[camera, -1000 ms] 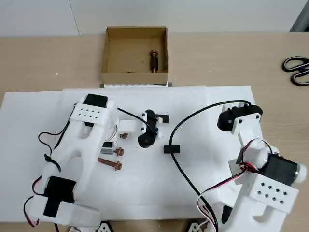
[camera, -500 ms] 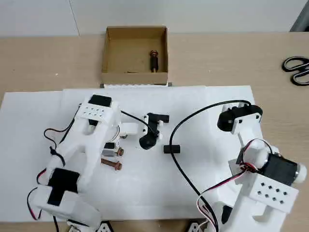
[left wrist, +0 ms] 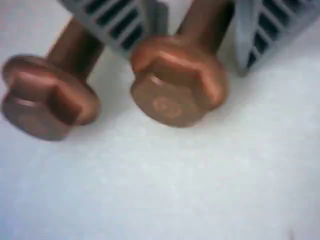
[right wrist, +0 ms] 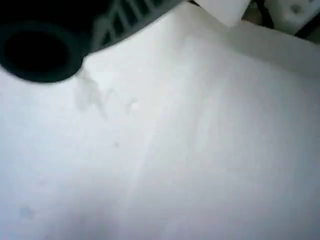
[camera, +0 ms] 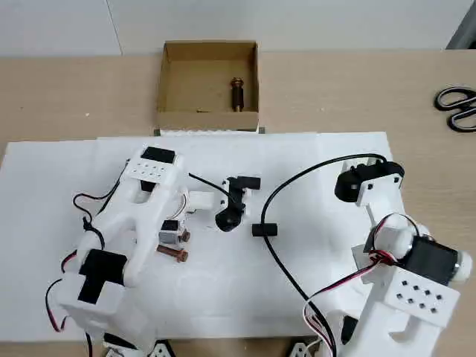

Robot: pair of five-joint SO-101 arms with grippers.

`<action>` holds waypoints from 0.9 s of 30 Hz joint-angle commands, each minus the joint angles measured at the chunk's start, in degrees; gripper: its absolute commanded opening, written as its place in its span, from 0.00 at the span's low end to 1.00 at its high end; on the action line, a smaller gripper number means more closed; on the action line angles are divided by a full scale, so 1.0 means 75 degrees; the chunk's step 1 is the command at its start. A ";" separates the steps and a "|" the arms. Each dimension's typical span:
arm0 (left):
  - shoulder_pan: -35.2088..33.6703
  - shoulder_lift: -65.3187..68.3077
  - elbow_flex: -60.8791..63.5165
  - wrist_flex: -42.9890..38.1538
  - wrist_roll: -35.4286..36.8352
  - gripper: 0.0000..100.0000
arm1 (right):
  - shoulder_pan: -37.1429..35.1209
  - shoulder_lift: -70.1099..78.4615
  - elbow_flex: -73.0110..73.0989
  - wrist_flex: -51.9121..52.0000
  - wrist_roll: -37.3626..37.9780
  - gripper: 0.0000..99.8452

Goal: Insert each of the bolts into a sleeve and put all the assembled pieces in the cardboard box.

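Drawn back now, my left pincer (left wrist: 195, 50) straddles a copper-coloured hex-headed metal bolt (left wrist: 175, 85), jaws narrowly apart, ready to clamp.

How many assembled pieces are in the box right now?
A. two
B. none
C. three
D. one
D: a single assembled piece lies on the floor of the box, near its right wall, and the rest of the floor is bare.
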 commanded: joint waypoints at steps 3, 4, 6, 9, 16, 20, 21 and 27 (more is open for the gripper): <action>0.0012 0.0223 -0.0135 -0.0340 -0.0246 0.01 | 0.0041 -0.0111 -0.0035 -0.0064 0.0059 0.01; 0.0012 0.0223 -0.0123 -0.0328 -0.0246 0.01 | 0.0041 -0.0111 -0.0047 -0.0064 0.0059 0.01; 0.0012 0.0164 -0.0135 -0.0223 -0.0234 0.01 | 0.0041 -0.0111 -0.0059 -0.0064 0.0059 0.01; 0.0023 0.0152 -0.0533 0.0387 -0.0234 0.01 | 0.0041 -0.0123 -0.0105 -0.0064 0.0047 0.01; -0.0047 0.0129 -0.2608 0.2157 0.0703 0.00 | -0.0393 -0.0123 -0.0703 0.0311 -0.0094 0.01; -0.0152 -0.0363 -0.3558 0.2251 0.1747 0.00 | -0.0709 -0.0123 -0.0879 0.0311 -0.0809 0.01; -0.0152 -0.0586 -0.3663 0.2227 0.2051 0.00 | -0.0815 -0.0123 -0.0891 0.0311 -0.0903 0.01; -0.0082 -0.1711 -0.3686 0.2262 0.3317 0.00 | -0.1084 -0.0123 -0.1149 0.0299 -0.1489 0.01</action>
